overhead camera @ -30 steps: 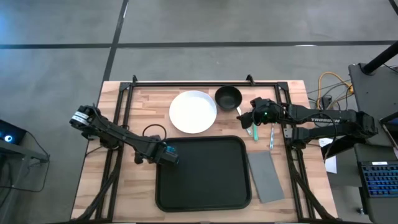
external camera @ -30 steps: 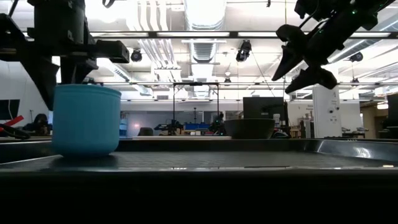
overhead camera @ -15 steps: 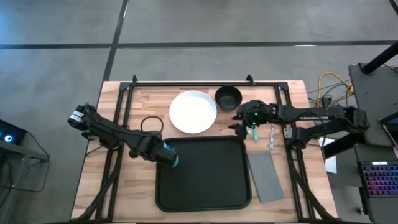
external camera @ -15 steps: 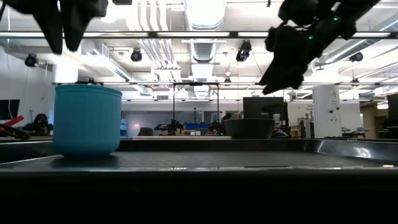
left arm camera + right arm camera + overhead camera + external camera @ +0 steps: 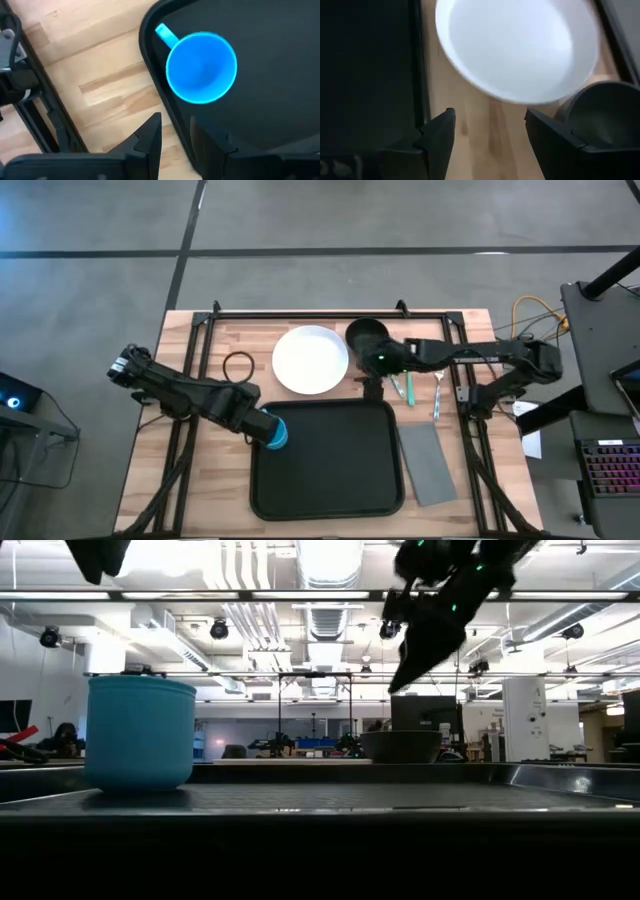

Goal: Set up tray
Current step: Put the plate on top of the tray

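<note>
Tray point(image 5: 330, 470) is showing plain matte black. Cup point(image 5: 277, 431) on it is showing bright blue, sky blue inside, with a same-colour handle point(image 5: 165, 35). Plate point(image 5: 311, 360) is reading plain white, bowl point(image 5: 366, 335) dark grey-black, napkin point(image 5: 428, 463) flat grey. Tabletop point(image 5: 215, 490) is showing light wood grain in butcher-block strips. Utensil point(image 5: 408, 390) beside the bowl is looking teal-green. Arms and both grippers are reading black.

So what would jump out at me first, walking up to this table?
Probably the bright blue cup, standing upright in the far left corner of the big black tray, with the left gripper slightly open well above it. Next, the white plate on the wooden table behind the tray, where the right gripper hovers open next to a dark bowl.
</note>
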`<state>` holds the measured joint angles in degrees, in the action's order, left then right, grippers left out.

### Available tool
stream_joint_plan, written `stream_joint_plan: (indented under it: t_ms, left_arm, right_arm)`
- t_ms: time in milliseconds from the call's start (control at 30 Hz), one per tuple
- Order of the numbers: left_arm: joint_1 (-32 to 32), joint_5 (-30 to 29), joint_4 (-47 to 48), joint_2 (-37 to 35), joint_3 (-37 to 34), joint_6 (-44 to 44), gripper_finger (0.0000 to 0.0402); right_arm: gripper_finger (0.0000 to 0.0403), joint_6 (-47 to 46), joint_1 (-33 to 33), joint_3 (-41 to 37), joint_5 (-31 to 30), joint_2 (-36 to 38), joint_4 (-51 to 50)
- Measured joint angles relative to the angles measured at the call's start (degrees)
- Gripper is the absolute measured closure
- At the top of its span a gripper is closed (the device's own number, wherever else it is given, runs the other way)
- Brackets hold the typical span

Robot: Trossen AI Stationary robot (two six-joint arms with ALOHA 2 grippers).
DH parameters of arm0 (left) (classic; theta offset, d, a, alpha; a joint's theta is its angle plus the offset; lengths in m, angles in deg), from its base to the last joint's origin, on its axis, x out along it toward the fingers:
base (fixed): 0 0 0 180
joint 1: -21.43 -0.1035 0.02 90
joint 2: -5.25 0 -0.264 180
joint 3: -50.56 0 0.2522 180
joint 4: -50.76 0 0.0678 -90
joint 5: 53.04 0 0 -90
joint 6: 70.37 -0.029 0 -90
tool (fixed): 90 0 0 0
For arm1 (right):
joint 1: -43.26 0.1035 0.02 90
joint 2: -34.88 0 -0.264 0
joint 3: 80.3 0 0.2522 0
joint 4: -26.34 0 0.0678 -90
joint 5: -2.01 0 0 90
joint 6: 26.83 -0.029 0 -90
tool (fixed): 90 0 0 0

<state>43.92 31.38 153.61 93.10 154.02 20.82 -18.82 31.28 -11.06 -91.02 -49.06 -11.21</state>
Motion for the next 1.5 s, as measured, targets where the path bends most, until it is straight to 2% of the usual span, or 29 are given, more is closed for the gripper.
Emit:
stream_joint_plan:
  t_ms: [167,333,500,733,1100,1233,1500]
  left_arm:
    - [0.1,-0.7,1.0,-0.5,-0.6,-1.4,0.0317]
    - [2.1,-5.3,1.0,-2.1,-1.8,-1.5,0.0317]
    - [4.7,-11.0,0.8,-4.9,-4.0,2.6,0.0317]
    - [5.2,-18.4,0.9,-13.1,-11.6,9.0,0.0317]
    - [5.1,-20.3,-3.2,-20.3,-21.6,12.1,0.0317]
    - [5.1,-20.7,-3.8,-20.6,-22.8,13.1,0.0317]
    - [5.2,-20.9,-4.1,-20.3,-23.5,12.9,0.0317]
  right_arm:
    - [0.0174,1.4,0.0,6.8,0.4,-7.0,-5.5]
    - [0.0174,10.0,0.1,12.9,1.6,-13.1,-6.5]
    - [0.0174,18.2,0.2,17.2,1.6,-18.4,-10.7]
    - [0.0174,22.2,0.6,19.3,1.6,-22.9,-12.1]
    - [0.0174,27.0,1.0,19.9,2.0,-28.3,-8.0]
    - [0.0175,28.8,1.3,20.6,1.3,-31.5,-7.6]
    - [0.0191,24.6,1.3,23.0,1.5,-32.5,-7.7]
